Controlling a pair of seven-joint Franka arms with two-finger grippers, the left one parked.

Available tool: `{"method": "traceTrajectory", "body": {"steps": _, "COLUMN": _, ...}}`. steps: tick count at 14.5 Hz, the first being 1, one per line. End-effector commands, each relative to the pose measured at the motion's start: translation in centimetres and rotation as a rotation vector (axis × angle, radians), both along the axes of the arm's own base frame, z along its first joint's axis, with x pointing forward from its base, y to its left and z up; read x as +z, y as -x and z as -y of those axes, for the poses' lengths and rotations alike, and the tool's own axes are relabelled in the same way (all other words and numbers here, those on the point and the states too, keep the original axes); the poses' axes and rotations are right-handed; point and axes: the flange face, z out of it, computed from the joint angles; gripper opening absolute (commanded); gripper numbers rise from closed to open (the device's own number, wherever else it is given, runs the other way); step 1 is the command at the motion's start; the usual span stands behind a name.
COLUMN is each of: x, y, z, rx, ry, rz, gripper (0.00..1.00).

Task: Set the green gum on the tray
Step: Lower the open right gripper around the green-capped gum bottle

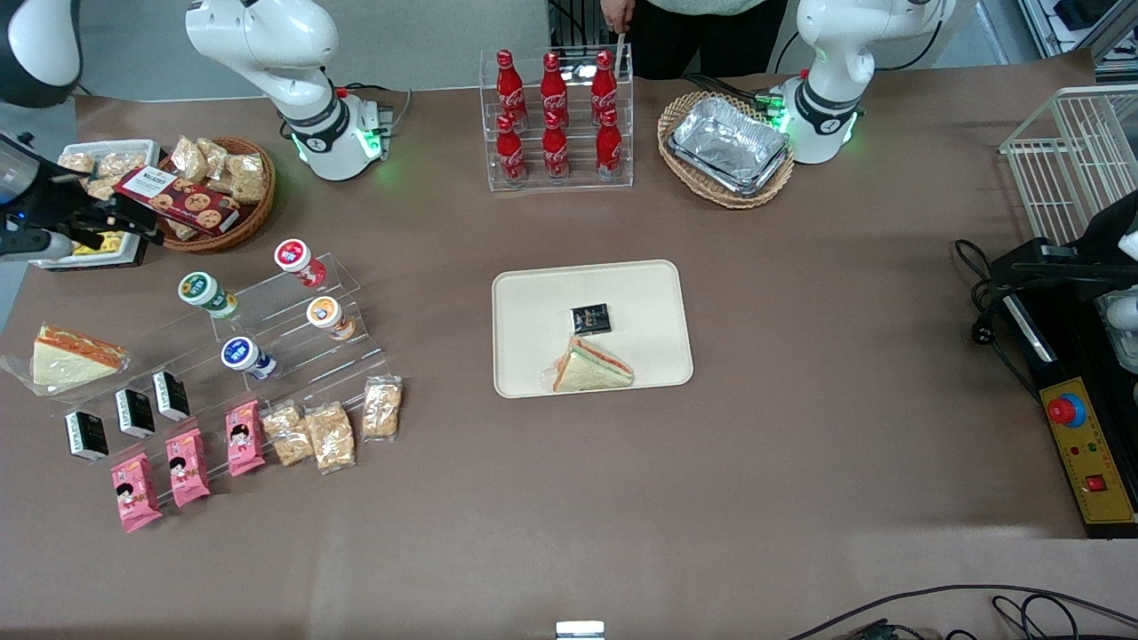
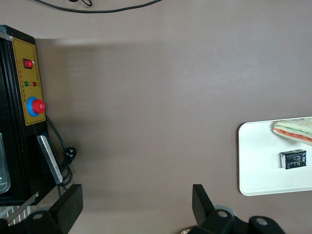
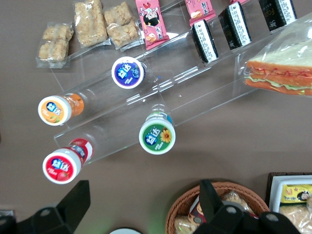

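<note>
- The right arm's black two-finger gripper (image 3: 144, 204) hangs above the clear acrylic stepped stand (image 3: 161, 97), its fingers spread wide with nothing between them.
- The small green gum bottle with its green-ringed white lid (image 3: 157, 136) sits on the stand's top step, lid tilted up toward the wrist camera.
- From the front, the green gum (image 1: 206, 294) is on the stand at the working arm's end of the table, well apart from the flat cream-beige tray (image 1: 533, 302).
- To do this step well, I'd centre the fingers over the bottle before descending and close on its body just below the lid.
- Watch the neighbours: the red-lidded bottle (image 3: 62, 165) shares that step, while the blue-lidded bottle (image 3: 128, 73) and orange-lidded bottle (image 3: 54, 110) sit a step lower.
- The label shows white lettering and a small yellow flower; the round body may roll if nudged.
- The tray already holds a wrapped triangular sandwich (image 1: 591, 366) and a small black packet (image 1: 590, 317); plenty of bare surface remains.
</note>
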Motion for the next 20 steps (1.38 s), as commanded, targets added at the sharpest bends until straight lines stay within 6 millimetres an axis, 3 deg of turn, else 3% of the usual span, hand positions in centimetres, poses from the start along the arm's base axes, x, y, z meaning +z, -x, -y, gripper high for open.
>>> {"method": "traceTrajectory", "body": {"steps": 1, "x": -2.9, "y": 0.6, "z": -0.4, "rx": 0.025, "ry": 0.02, "rz": 0.026, "gripper": 1.0}}
{"method": "traceTrajectory", "body": {"steps": 7, "x": -7.3, "y": -1.0, "z": -0.4, "rx": 0.029, "ry": 0.026, "rz": 0.019, "gripper": 1.0}}
{"method": "traceTrajectory", "body": {"steps": 20, "x": -13.2, "y": -2.6, "z": 0.7, "rx": 0.016, "ry": 0.024, "rz": -0.027, "gripper": 1.0}}
